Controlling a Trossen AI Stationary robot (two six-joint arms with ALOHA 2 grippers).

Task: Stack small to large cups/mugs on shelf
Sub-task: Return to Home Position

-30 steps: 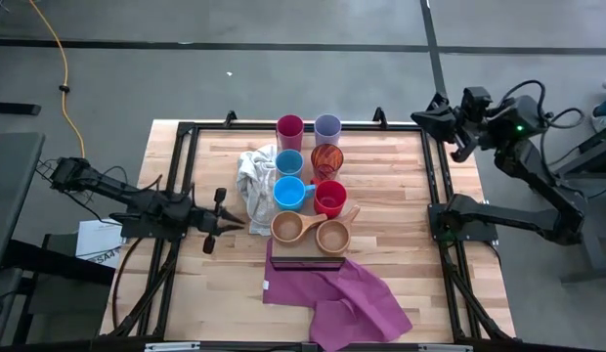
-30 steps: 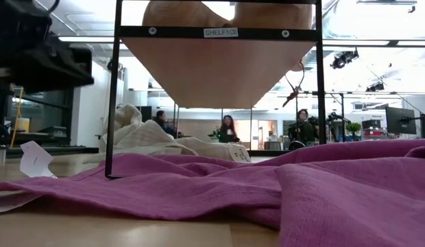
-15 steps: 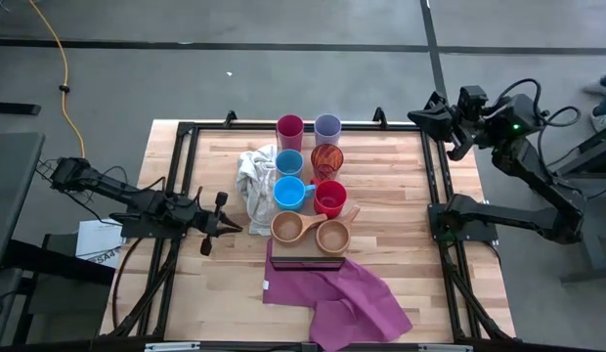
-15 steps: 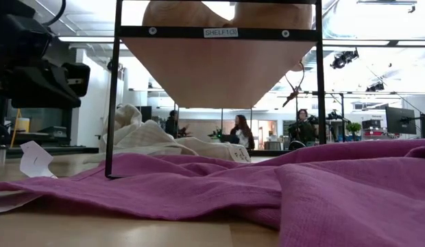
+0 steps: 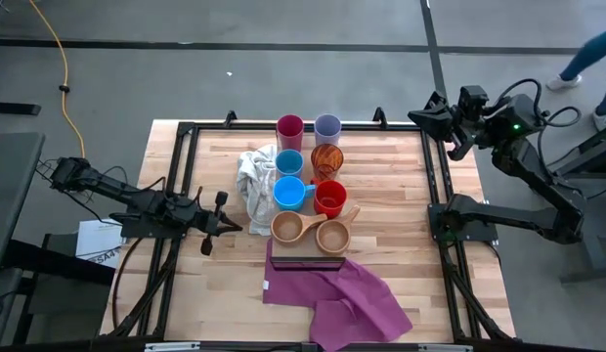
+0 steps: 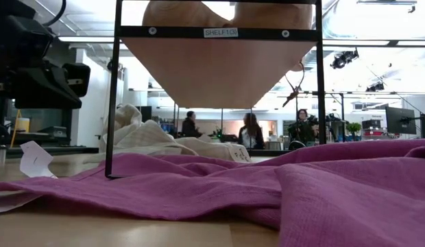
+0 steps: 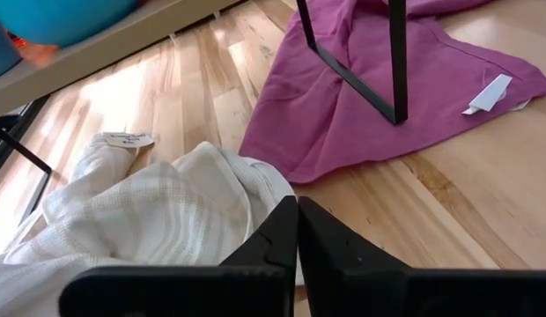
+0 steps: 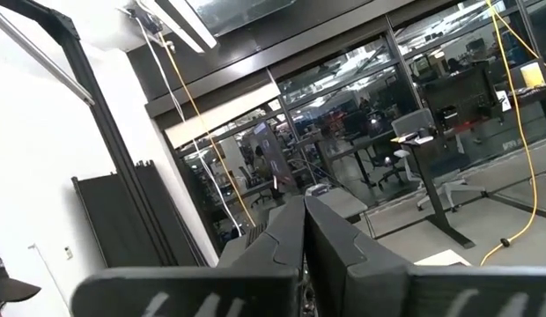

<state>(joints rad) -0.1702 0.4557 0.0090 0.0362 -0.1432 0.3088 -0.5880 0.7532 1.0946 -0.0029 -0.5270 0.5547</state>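
The left gripper (image 5: 232,227), fingers pressed together, has the white cloth (image 5: 252,181) just ahead and cups (image 5: 288,192) on the shelf (image 6: 219,68) beyond; the right gripper (image 5: 432,115), also closed, waits well away.

Cups (image 5: 289,192) in 2 rows on shelf (image 6: 219,68), towel (image 5: 252,176) L, cloth (image 5: 342,293) under front end

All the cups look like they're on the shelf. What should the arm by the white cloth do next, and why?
Probably draw the left gripper back from the white cloth toward its own table edge. It is shut on nothing, all eight cups stand on the shelf, and the right gripper waits near the far corner.
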